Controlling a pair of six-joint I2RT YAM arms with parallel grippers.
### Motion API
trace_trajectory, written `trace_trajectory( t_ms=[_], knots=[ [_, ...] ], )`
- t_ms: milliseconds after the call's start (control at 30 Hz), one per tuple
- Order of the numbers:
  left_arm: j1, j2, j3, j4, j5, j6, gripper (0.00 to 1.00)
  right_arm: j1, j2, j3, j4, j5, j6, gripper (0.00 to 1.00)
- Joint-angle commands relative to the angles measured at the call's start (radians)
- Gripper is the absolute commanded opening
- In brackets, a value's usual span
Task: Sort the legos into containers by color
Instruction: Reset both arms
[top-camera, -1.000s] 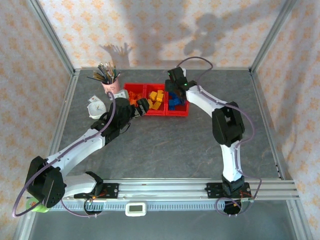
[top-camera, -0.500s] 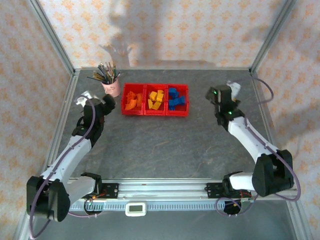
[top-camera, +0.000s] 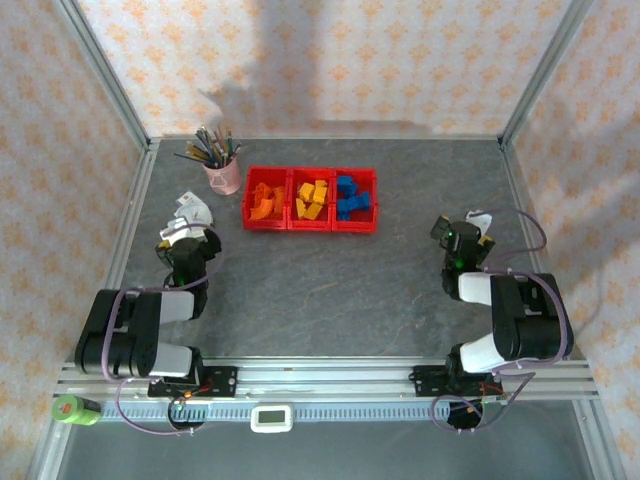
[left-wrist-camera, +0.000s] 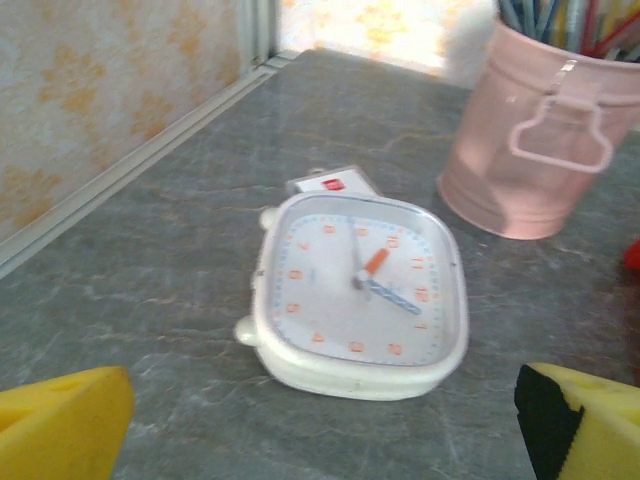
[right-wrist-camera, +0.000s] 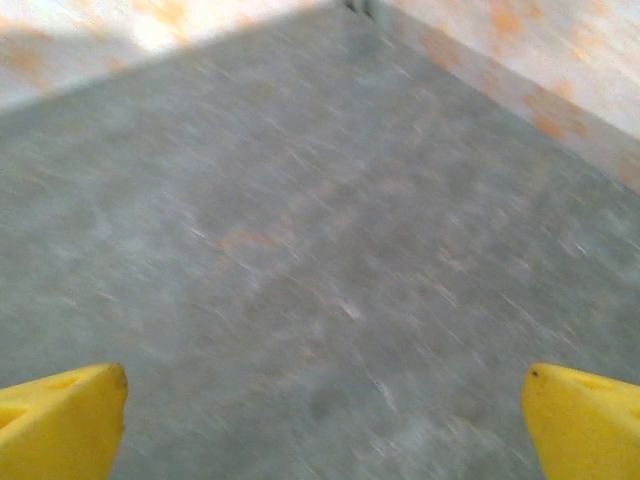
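Seen from above, both arms sit folded low near their bases. The left hand (top-camera: 188, 232) lies by the left wall and the right hand (top-camera: 463, 233) toward the right wall. The containers (top-camera: 310, 226) stand well apart from both, farther back between them. The legos (top-camera: 312, 197) lie inside: orange left, yellow middle, blue right.

The left wrist camera shows yellow fingers (left-wrist-camera: 60, 420) spread wide over the bench (left-wrist-camera: 150, 260), with a white clock (left-wrist-camera: 360, 300) and a pink cup (left-wrist-camera: 525, 140) ahead.

The right wrist camera, blurred, shows its fingers equally spread above the grey bench.
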Motion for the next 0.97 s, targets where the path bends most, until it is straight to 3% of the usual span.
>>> trace_trajectory(
  t_ms=[0, 67, 133, 200, 267, 333, 933],
  knots=[
    [0.005, 0.091, -0.021, 0.356, 0.154, 0.099, 0.99, -0.008, 0.026, -0.066, 0.3, -0.195, -0.088, 1.0],
    [0.003, 0.122, -0.028, 0.407, 0.179, 0.113, 0.99, 0.003, 0.032, -0.13, 0.41, -0.249, -0.123, 1.0],
    [0.002, 0.1, 0.0, 0.312, 0.163, 0.105, 0.99, 0.009, 0.064, -0.152, 0.483, -0.222, -0.117, 1.0],
    [0.001, 0.121, -0.016, 0.382, 0.16, 0.109, 0.99, 0.008, 0.059, -0.144, 0.461, -0.221, -0.116, 1.0],
    [0.0, 0.106, -0.004, 0.325, 0.159, 0.107, 0.99, 0.008, 0.051, -0.141, 0.444, -0.22, -0.118, 1.0],
    [-0.002, 0.119, -0.02, 0.384, 0.155, 0.11, 0.99, 0.016, 0.049, -0.151, 0.459, -0.207, -0.123, 1.0],
    [-0.003, 0.115, -0.009, 0.355, 0.173, 0.116, 0.99, 0.019, 0.05, -0.149, 0.458, -0.2, -0.124, 1.0]
  ],
)
